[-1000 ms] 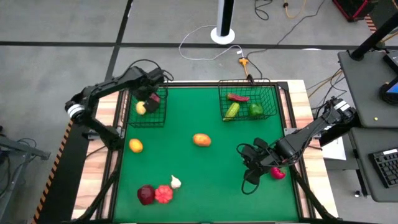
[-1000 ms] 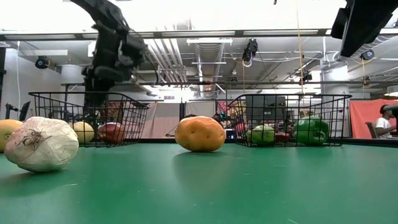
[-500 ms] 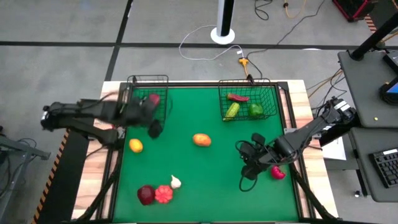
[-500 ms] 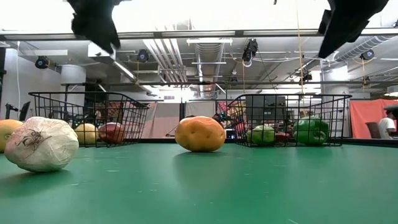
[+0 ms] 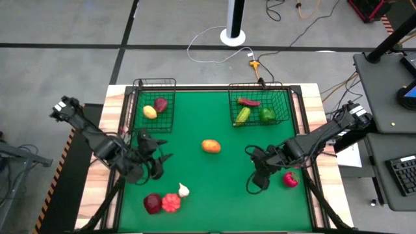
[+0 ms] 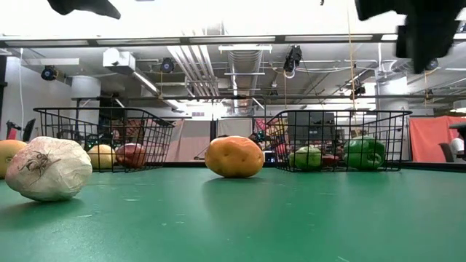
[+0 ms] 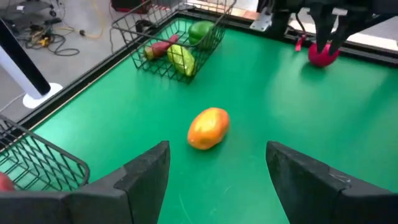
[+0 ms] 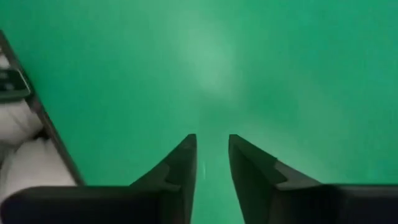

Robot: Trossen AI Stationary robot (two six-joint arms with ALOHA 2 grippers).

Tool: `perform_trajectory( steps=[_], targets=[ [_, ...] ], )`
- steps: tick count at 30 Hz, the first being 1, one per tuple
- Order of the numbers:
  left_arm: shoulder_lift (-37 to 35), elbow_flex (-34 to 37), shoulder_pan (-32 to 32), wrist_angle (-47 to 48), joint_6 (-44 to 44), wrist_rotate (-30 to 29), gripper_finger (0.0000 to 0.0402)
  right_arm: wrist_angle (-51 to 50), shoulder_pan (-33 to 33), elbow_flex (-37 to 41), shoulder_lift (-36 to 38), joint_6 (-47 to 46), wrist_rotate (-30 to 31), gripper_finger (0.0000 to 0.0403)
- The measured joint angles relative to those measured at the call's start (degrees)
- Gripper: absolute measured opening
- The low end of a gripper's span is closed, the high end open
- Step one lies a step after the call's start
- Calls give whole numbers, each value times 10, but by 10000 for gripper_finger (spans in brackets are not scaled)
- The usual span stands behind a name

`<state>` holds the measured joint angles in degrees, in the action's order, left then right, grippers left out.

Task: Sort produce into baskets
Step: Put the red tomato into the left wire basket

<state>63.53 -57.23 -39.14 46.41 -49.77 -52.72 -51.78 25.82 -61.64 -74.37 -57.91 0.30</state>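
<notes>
My left gripper (image 5: 160, 166) hangs open and empty above the table's left side; in the left wrist view (image 7: 217, 149) an orange piece (image 7: 208, 127) lies ahead of it at mid-table (image 5: 210, 145). My right gripper (image 5: 255, 181) hangs over bare green felt, its fingers a narrow gap apart (image 8: 211, 140), with a red piece (image 5: 290, 179) beside it. The left basket (image 5: 155, 123) holds a yellow piece (image 5: 149, 112) and a maroon piece (image 5: 160, 104). The right basket (image 5: 283, 104) holds a red chili (image 5: 248, 101) and green pieces (image 5: 266, 114). A maroon piece (image 5: 152, 203), a red piece (image 5: 171, 203) and a white piece (image 5: 184, 190) lie near the front.
A yellow-orange piece (image 6: 6, 156) lies on the felt at the left, hidden under my left arm in the high view. Wooden borders (image 5: 311, 110) run along the table's sides. Bare felt lies between the orange piece and the front edge.
My left gripper has swung from above the left basket toward the table's near edge and now hangs over the left side of the felt, open. My right gripper has stayed in about the same place. The produce has stayed in place.
</notes>
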Motion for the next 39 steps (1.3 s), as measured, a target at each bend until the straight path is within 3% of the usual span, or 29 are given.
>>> perform_trajectory(
  steps=[6,10,20,29,39],
  targets=[
    [30,-3,-1,-3,7,0,246,-150,7,0,-19,-103,-146,147],
    [44,-9,-1,-1,12,-8,246,-232,23,0,-19,-137,-197,193],
    [48,-11,0,-1,28,-10,246,-225,39,60,51,-226,-196,291],
    [48,-11,0,2,28,-14,246,-145,66,155,140,-323,-168,331],
    [48,-11,0,3,28,-24,246,-81,122,218,185,-410,-162,350]
  ],
)
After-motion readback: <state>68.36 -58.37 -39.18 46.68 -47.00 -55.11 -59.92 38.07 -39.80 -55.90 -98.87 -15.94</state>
